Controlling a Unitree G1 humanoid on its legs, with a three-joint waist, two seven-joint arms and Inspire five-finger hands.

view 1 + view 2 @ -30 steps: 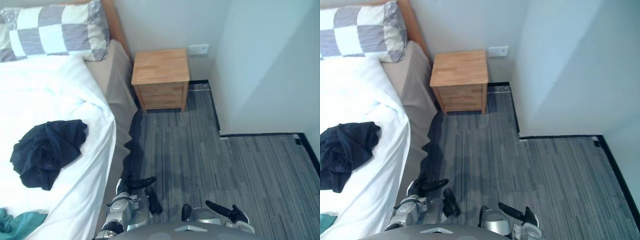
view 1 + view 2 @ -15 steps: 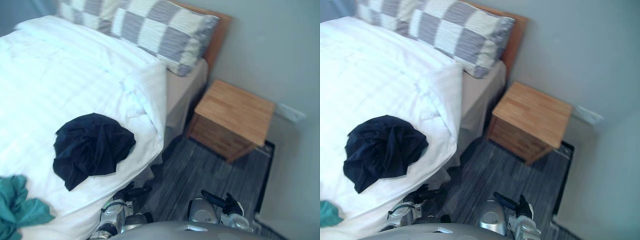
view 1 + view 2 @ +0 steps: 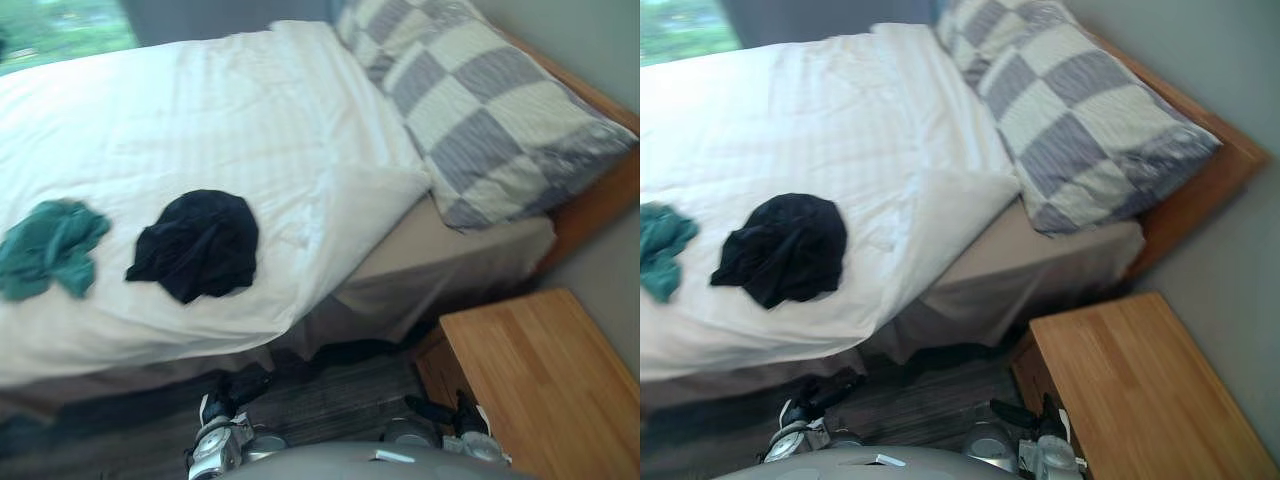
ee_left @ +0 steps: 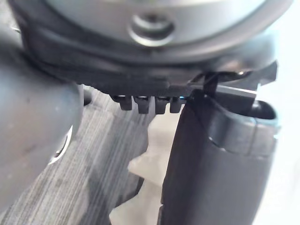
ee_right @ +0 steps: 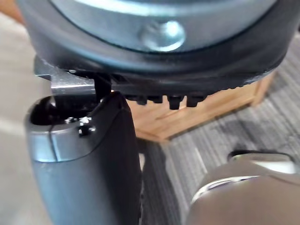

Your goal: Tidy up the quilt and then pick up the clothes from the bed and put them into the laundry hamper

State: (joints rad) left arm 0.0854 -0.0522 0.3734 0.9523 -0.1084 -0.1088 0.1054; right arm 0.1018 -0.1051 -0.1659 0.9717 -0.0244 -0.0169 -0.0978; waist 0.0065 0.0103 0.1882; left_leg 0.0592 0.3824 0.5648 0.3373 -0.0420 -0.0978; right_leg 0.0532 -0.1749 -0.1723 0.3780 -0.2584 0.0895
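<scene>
Two hands hang low beside the bed [image 3: 470,250]: left hand [image 3: 232,392] and right hand [image 3: 455,415], fingers loosely apart and empty as far as we can tell. Nightstand [image 3: 540,380] sits by the right one. Further off, a dark garment [image 3: 195,245] and a teal garment [image 3: 50,245] lie on the white quilt [image 3: 230,100], its corner rumpled near the pillow [image 3: 490,120]. We judge nothing done yet: quilt and both clothes remain.

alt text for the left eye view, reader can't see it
A crumpled black garment and crumpled teal garment lie apart on a white quilt, grey-and-white checked pillow beyond its end. A light wooden nightstand beside the bed; left robot hand and right robot hand hang low.
</scene>
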